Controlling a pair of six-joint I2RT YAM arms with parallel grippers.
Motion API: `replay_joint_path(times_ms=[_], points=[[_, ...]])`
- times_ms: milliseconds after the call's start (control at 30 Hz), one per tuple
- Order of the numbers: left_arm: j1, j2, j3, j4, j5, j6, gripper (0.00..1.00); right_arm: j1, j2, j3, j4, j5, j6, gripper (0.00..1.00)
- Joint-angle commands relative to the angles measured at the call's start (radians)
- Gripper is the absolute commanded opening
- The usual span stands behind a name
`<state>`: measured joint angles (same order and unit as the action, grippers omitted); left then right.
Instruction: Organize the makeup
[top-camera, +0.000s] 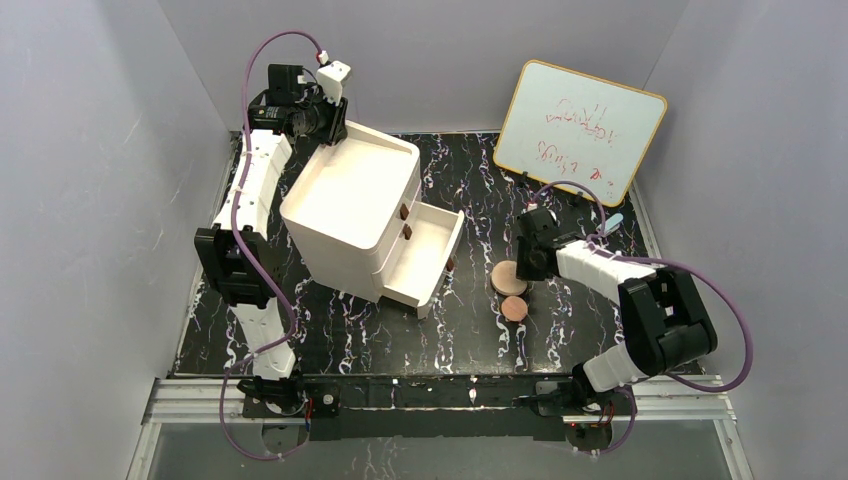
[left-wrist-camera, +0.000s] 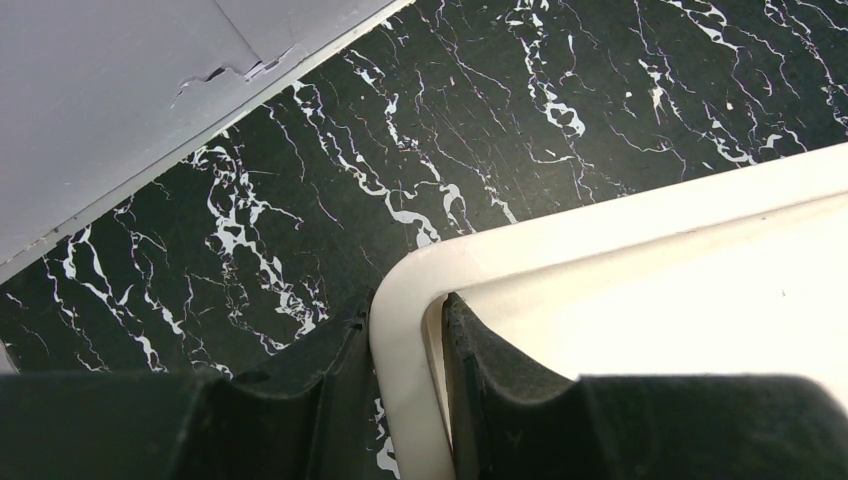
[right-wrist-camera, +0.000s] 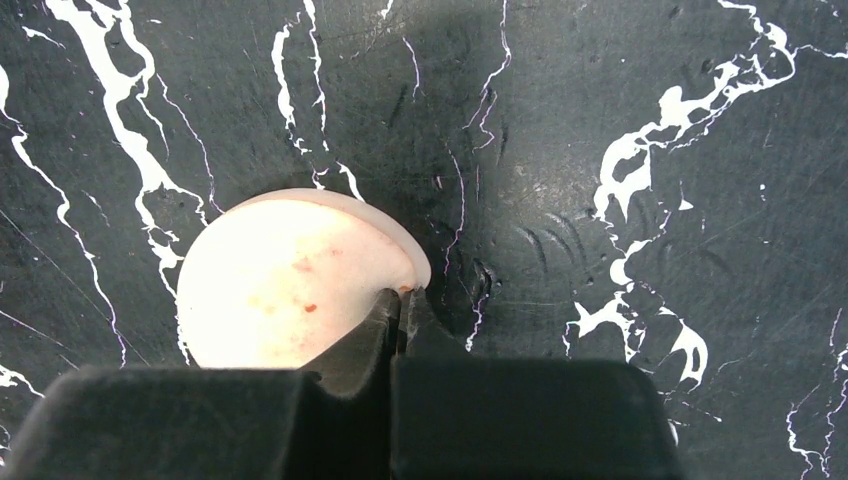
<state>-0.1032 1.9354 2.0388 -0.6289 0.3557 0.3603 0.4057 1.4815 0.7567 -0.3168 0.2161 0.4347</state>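
A larger copper-pink disc lies on the black marbled table right of the open drawer; a smaller disc lies just in front of it. My right gripper is down at the larger disc's right edge. In the right wrist view the disc looks pale, and the gripper is shut with the disc's thin rim pinched between the tips. My left gripper is shut on the back left corner rim of the white drawer organizer; the left wrist view shows it straddling that rim. The square compact and the sticks are out of view.
The organizer's lowest drawer is pulled open toward the right, with brown knobs on the drawer fronts. A whiteboard leans at the back right. A small light-blue cylinder lies near it. Grey walls enclose the table.
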Motion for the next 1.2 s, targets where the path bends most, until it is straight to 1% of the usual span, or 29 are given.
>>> replay_joint_path(times_ms=[0,133,233,333,433,567,667,967,1167], points=[[0.010,-0.014,-0.040,-0.024,-0.011,0.084,0.00,-0.007,0.050,0.019,0.000,-0.015,0.009,0.01],[0.010,-0.018,-0.040,-0.025,-0.009,0.086,0.00,-0.007,-0.021,0.121,-0.041,-0.030,0.019,0.01],[0.010,-0.016,-0.038,-0.024,-0.013,0.083,0.00,0.000,-0.085,0.229,-0.080,-0.036,0.019,0.01],[0.010,-0.011,-0.036,-0.025,-0.013,0.081,0.00,0.029,-0.105,0.355,-0.129,-0.001,0.018,0.01],[0.010,-0.007,-0.029,-0.024,-0.011,0.077,0.00,0.075,-0.110,0.453,-0.132,0.009,0.020,0.01],[0.010,-0.007,-0.025,-0.024,-0.010,0.075,0.00,0.126,-0.063,0.549,-0.128,0.005,0.027,0.01],[0.010,-0.008,-0.027,-0.024,-0.009,0.074,0.00,0.168,-0.011,0.587,-0.119,0.010,0.027,0.01],[0.010,-0.008,-0.029,-0.024,-0.002,0.073,0.00,0.306,0.149,0.642,-0.071,0.028,0.058,0.01],[0.010,-0.011,-0.029,-0.024,-0.001,0.075,0.00,0.355,0.239,0.653,-0.038,0.017,0.082,0.01]])
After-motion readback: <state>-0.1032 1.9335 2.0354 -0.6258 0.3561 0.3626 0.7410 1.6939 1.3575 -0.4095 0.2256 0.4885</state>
